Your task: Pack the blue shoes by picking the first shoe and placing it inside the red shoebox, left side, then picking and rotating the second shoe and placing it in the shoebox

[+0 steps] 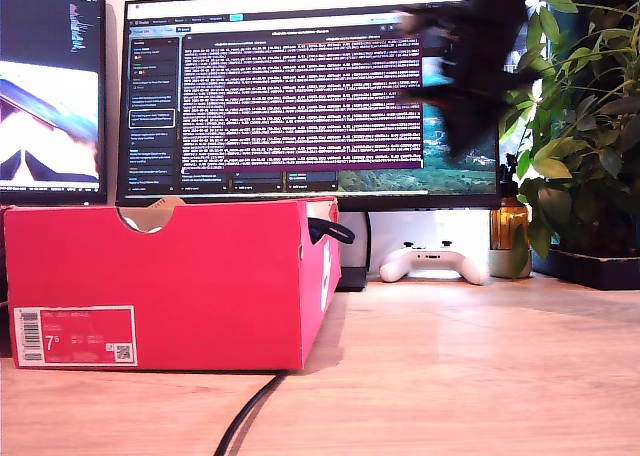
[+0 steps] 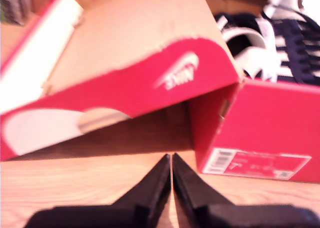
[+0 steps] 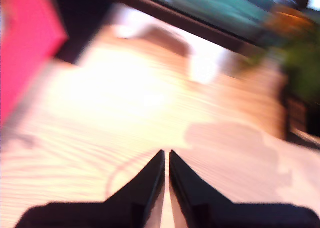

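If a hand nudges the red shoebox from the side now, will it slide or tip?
Probably slides: the red shoebox sits flat and wide on the smooth wooden desk. The blue shoes inside add weight, so it should resist tipping. Its open lid is thin cardboard and would likely flex if pushed.

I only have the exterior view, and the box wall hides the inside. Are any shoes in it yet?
Observer: Yes. The first wrist view shows blue shoes inside the shoebox, with laces and white stripes visible.
Operator: Where is the lid?
Observer: The lid is open and tilted away from the box.
Operator: How are the grippers?
Observer: Both are shut and empty: my first gripper near the box's label end, my second gripper over bare table.
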Robot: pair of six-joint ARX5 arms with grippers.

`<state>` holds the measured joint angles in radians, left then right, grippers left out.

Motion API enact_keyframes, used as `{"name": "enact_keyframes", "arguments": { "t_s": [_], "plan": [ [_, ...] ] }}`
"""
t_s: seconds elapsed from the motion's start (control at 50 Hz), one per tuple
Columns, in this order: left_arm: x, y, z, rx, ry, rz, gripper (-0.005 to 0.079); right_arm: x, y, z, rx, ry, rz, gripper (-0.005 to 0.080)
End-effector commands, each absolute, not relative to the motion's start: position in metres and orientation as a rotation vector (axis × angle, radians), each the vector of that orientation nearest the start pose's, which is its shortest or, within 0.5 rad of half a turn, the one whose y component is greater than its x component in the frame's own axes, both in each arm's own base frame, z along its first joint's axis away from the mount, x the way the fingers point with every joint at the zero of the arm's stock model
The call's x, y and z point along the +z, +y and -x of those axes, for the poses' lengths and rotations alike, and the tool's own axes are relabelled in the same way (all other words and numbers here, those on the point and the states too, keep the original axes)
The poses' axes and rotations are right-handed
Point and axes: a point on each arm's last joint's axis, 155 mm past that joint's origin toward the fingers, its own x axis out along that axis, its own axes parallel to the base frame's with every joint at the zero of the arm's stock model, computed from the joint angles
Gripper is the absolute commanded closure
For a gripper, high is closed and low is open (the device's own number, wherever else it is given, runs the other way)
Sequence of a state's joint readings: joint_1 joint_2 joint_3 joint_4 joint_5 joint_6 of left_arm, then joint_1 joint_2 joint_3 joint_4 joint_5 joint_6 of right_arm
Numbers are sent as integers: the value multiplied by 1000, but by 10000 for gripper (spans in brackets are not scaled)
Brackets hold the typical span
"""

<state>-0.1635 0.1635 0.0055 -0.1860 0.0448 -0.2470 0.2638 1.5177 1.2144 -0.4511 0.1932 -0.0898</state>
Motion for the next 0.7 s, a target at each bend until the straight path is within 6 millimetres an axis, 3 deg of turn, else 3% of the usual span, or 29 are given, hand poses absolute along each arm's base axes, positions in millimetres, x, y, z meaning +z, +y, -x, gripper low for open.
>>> {"name": "enact_keyframes", "arguments": {
  "t_s": [0.0,0.16,0.32,0.68],
  "plan": [
    [71,-48,-241,-161,390,212,764,182,66,-426,70,721,235,754],
    [72,-48,-240,-161,386,213,764,176,31,-407,1,733,208,754],
    [72,-48,-240,-161,387,212,764,158,4,-381,-51,734,180,754],
    [71,-35,-242,-89,381,199,764,140,0,-348,-37,617,148,754]
  ]
}}
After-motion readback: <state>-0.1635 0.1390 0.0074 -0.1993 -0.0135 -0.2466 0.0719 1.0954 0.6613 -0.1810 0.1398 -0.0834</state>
